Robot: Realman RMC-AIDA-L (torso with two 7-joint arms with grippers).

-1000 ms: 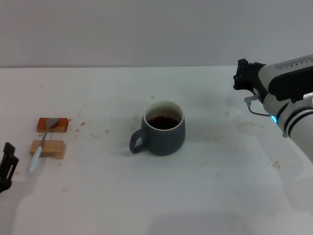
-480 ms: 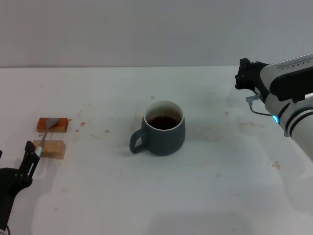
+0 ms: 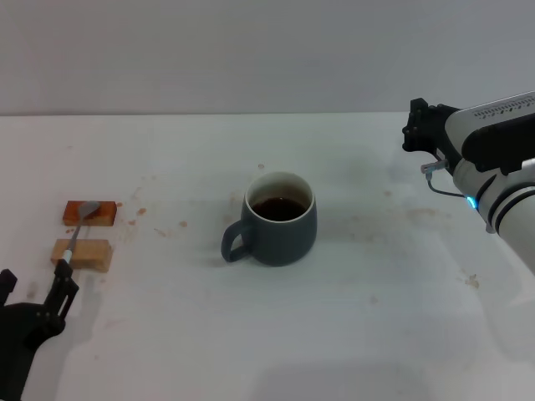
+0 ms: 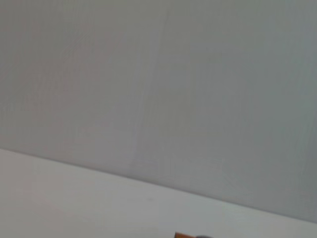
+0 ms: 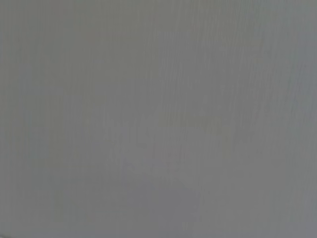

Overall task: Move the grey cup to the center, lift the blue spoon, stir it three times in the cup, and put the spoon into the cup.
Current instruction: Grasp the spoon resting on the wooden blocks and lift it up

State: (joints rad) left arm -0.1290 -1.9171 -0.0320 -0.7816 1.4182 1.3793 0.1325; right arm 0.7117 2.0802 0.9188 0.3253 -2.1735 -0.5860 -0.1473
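The grey cup (image 3: 280, 219) is dark slate-grey outside, cream-white inside, holding dark brown liquid. The blue spoon (image 3: 77, 234) has a grey metal bowl and a pale blue-white handle. One wooden block (image 3: 90, 213) is reddish-orange, the other (image 3: 84, 253) pale tan. The white table (image 3: 251, 334) carries faint brownish specks.

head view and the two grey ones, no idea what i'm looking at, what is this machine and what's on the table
This is a two-armed robot seen through its own cameras. The head view looks down at a white table. In the middle stands the grey cup with dark liquid. At the robot's left, the blue spoon lies across two small wooden blocks. The left gripper, open, is just short of the spoon's handle end and holds nothing. The right gripper is off to the right, above the table. The two grey pictures come from wrist cameras, which face mostly the wall.
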